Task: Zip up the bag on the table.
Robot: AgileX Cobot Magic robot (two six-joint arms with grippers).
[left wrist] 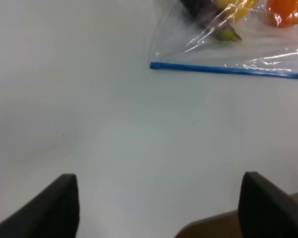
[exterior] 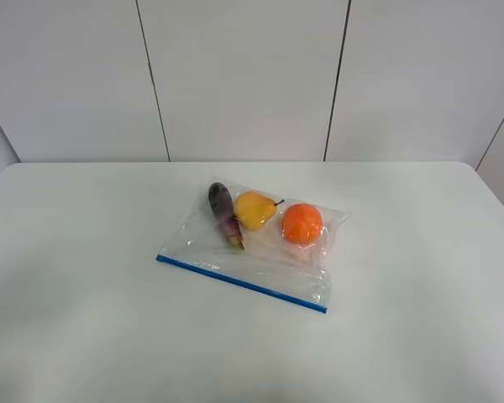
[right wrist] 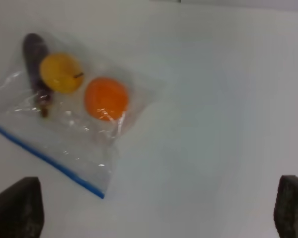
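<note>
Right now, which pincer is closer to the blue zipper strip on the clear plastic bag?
Probably the left pincer, facing the blue zipper strip at its left end. The right pincer looks over its other end, apparently from farther.

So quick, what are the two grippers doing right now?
Left gripper: open, holding nothing, short of the bag.
Right gripper: open, holding nothing.

Bag (left wrist: 248, 44) cut off, left wrist view

Clear bag (exterior: 260, 252) on plain white table (exterior: 84, 319), centre frame.
Thin blue zipper strip (exterior: 240, 283) along lower edge; inside, dark purple eggplant (exterior: 224, 214), yellow pear (exterior: 254, 209), bright orange (exterior: 302, 223). Black fingertips (left wrist: 49, 210) at lower corners of wrist views.
</note>
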